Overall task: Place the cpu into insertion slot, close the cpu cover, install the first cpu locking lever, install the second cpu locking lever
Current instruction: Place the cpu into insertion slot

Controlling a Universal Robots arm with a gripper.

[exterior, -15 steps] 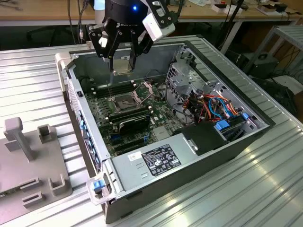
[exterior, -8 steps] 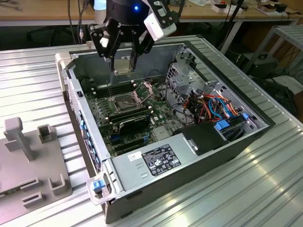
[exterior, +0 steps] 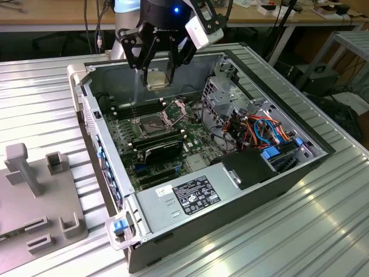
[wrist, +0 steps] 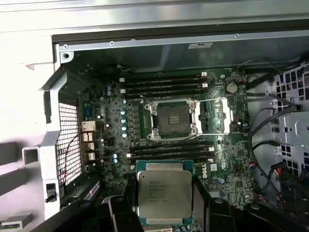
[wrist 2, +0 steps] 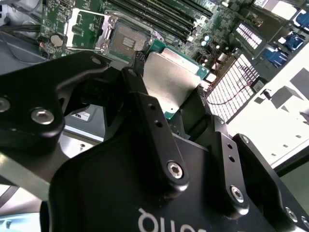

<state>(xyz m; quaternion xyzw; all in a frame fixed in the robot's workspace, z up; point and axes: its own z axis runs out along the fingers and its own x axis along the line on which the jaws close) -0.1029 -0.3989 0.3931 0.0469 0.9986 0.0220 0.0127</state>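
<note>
My gripper (exterior: 157, 78) hangs over the open computer case, shut on the cpu (exterior: 157, 79), a flat square chip with a dull silver top. In both wrist views the cpu (wrist: 164, 193) (wrist 2: 173, 83) sits between the black fingers (wrist 2: 145, 108). Below it on the green board lies the insertion slot (exterior: 151, 123) (wrist: 171, 119) (wrist 2: 128, 41), dark, bare and silver-rimmed. The cpu cover (wrist: 215, 116) (exterior: 174, 109) is swung open beside the slot. The chip is clear of the slot, held well above the board.
Long black memory slots (wrist: 164, 84) run on both sides of the socket. A black block (exterior: 163, 149), a drive cage (exterior: 222, 95), coloured cables (exterior: 259, 130) and a power supply (exterior: 190, 193) stand inside the case. A grey fixture (exterior: 34, 190) lies at the exterior view's left.
</note>
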